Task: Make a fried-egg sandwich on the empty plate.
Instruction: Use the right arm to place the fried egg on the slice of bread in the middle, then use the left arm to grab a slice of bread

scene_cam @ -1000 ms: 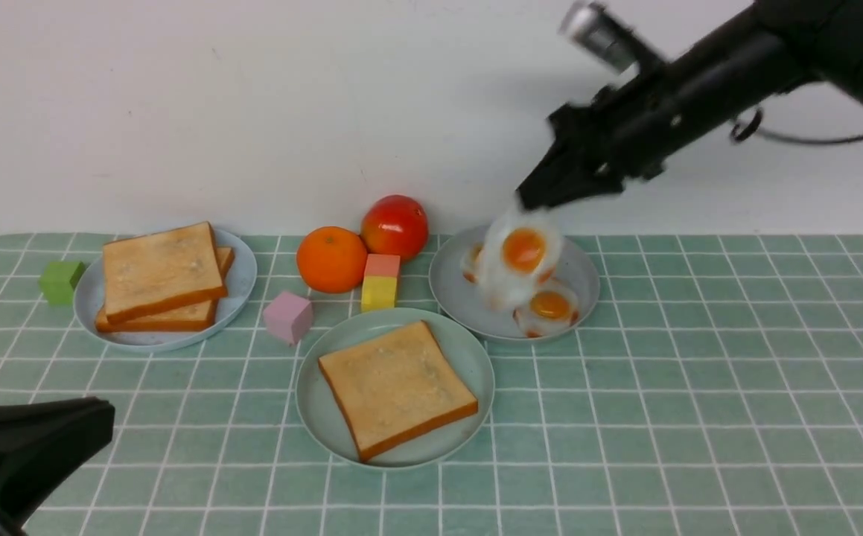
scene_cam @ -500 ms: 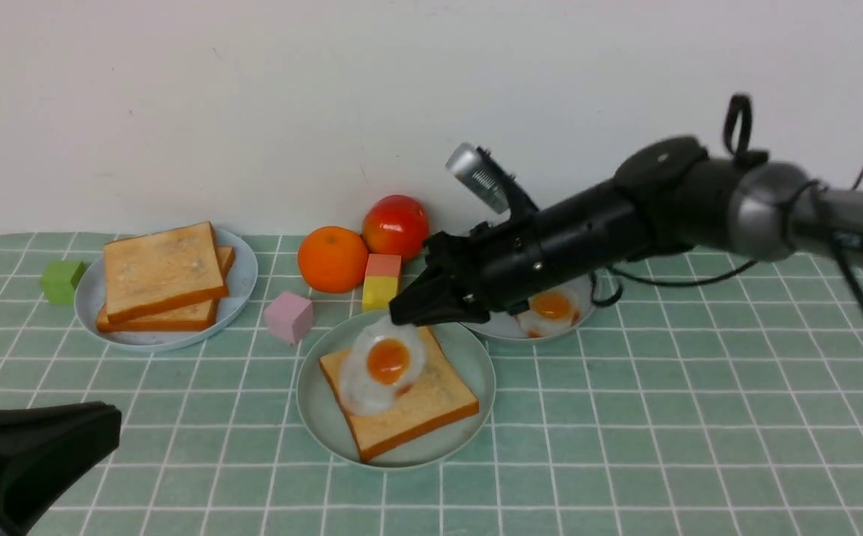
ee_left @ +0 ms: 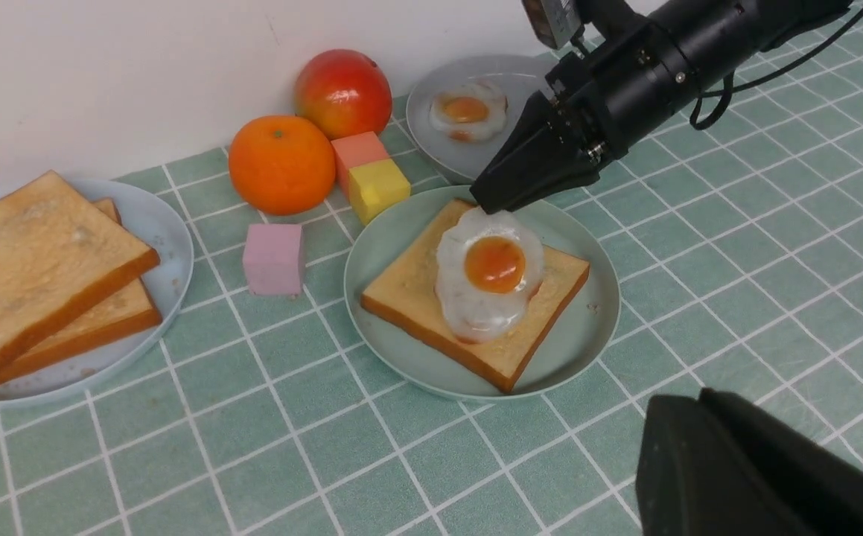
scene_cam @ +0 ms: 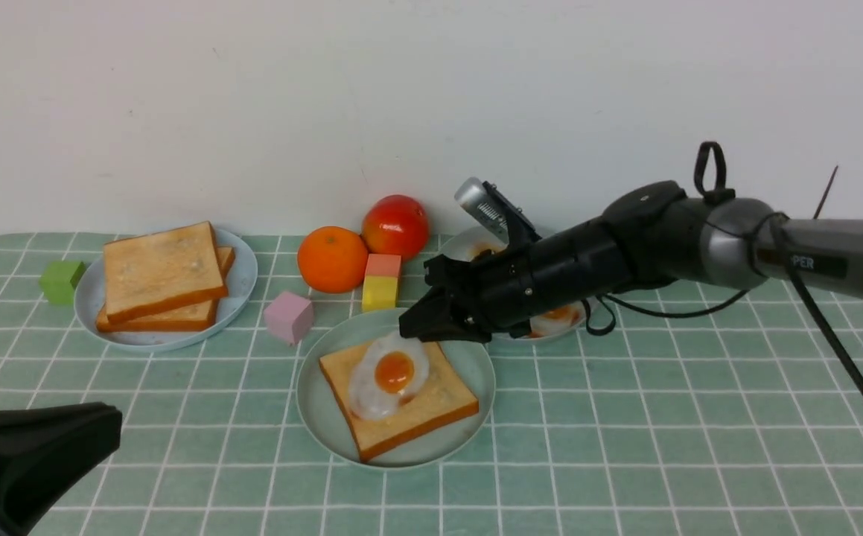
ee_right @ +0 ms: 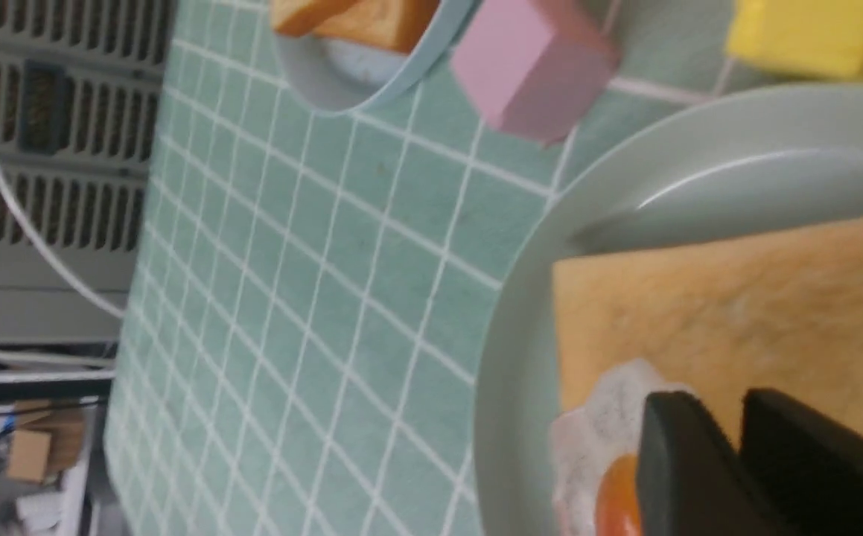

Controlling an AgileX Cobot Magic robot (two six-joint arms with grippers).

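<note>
The mint-green plate sits at the table's front centre with one toast slice on it. A fried egg with an orange yolk lies flat on that toast. My right gripper hovers low at the egg's far edge. In the right wrist view its fingers stand slightly parted, with toast showing in the gap and the egg beside one finger. My left gripper is shut and empty, near the table's front left.
A grey plate at the left holds two stacked toast slices. A grey plate behind my right arm holds two more eggs. An orange, a tomato, stacked pink and yellow blocks, a pink cube and a green cube stand around.
My right arm carried the egg from above the grey plate down to the toast. The egg hung tilted from the gripper; now it lies flat. The left arm has not moved.
</note>
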